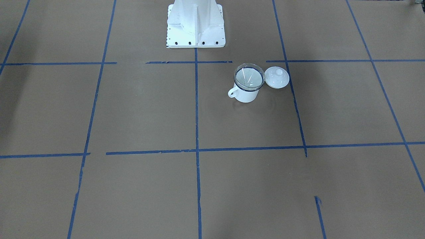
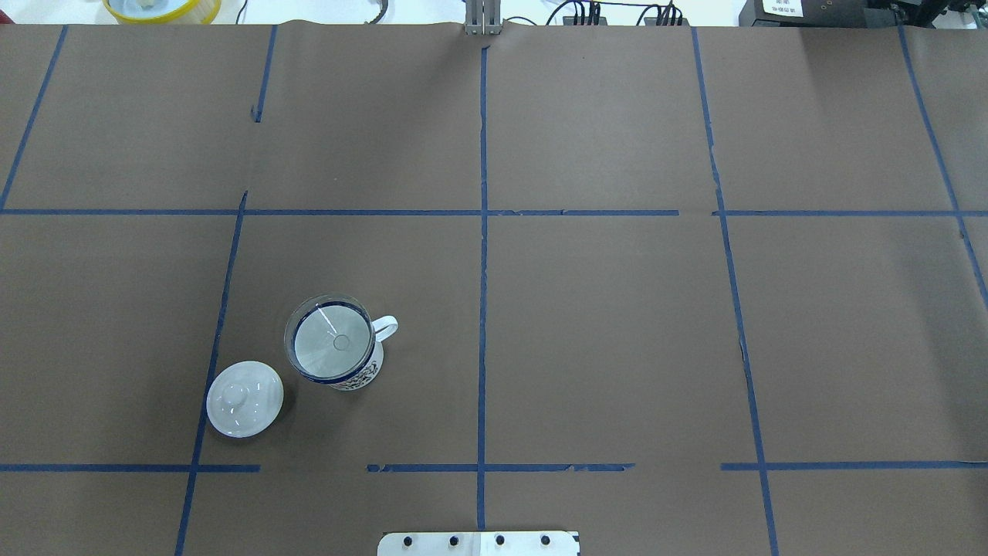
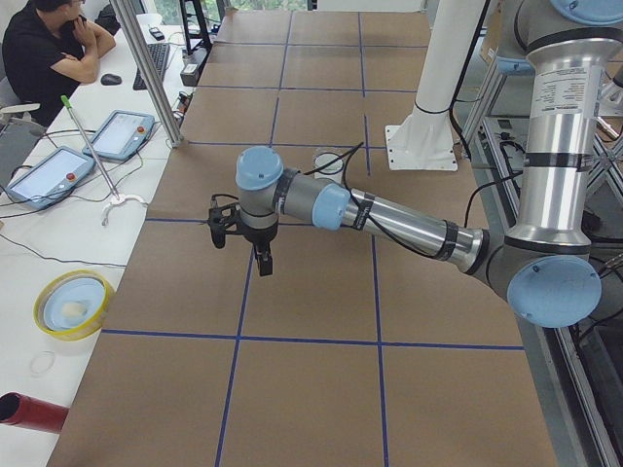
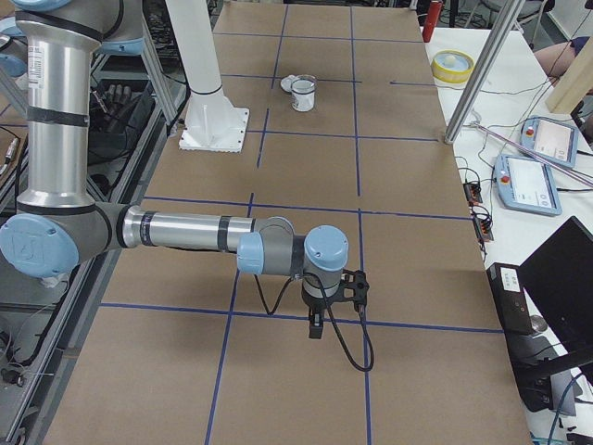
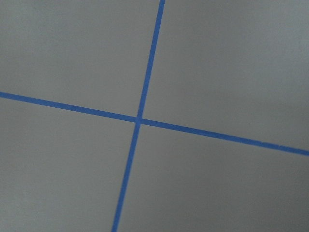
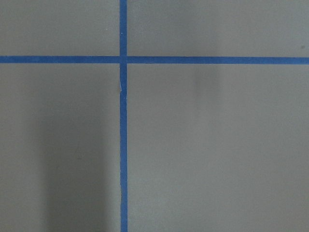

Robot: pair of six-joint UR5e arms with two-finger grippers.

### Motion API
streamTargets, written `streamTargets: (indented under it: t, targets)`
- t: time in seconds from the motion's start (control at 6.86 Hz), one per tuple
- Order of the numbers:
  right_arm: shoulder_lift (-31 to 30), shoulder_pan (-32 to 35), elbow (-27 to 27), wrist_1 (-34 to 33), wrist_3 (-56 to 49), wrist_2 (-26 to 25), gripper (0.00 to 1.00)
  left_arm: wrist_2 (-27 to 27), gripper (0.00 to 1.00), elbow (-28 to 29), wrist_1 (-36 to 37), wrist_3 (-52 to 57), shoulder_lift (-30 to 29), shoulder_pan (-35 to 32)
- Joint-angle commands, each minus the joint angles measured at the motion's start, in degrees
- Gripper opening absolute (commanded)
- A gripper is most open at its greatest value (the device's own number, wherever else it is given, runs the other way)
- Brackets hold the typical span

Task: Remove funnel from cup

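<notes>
The clear funnel [image 1: 249,78] sits in the mouth of the white mug with a dark blue rim [image 1: 245,95], upright on the brown table. Both show in the overhead view too, the funnel [image 2: 330,338] in the mug [image 2: 363,376], handle to the right. In the right side view the mug [image 4: 304,94] is far off. My left gripper [image 3: 263,259] hangs above the table at its left end, far from the mug. My right gripper [image 4: 316,326] hangs above the table's right end. Both show in side views only, and they are open.
A white domed lid with a knob [image 2: 245,398] lies right beside the mug, also in the front view [image 1: 276,77]. The robot's white base [image 1: 196,23] stands behind them. Blue tape lines [image 2: 482,232] grid the brown paper. A yellow bowl [image 3: 71,304] and operators' gear sit past the table edge.
</notes>
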Motion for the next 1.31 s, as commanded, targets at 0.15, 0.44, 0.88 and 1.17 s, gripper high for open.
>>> streamTargets:
  t: [0.15,0.44,0.88,1.17]
  targets:
    - [0.00,0.00,0.04,0.00,0.00,0.00,1.00,1.90,1.00,-9.61,0.67,-36.37,-9.21,15.26]
    - [0.00,0.00,0.04,0.00,0.00,0.00,1.00,6.65,1.00,-12.17,10.45,-49.38,-17.83,23.55]
    - [0.00,0.00,0.04,0.00,0.00,0.00,1.00,19.79,1.00,-12.09,15.36,-66.77,-24.09,40.06]
    - [0.00,0.00,0.04,0.00,0.00,0.00,1.00,20.63,1.00,-7.63,15.36,-68.66,-27.07,43.80]
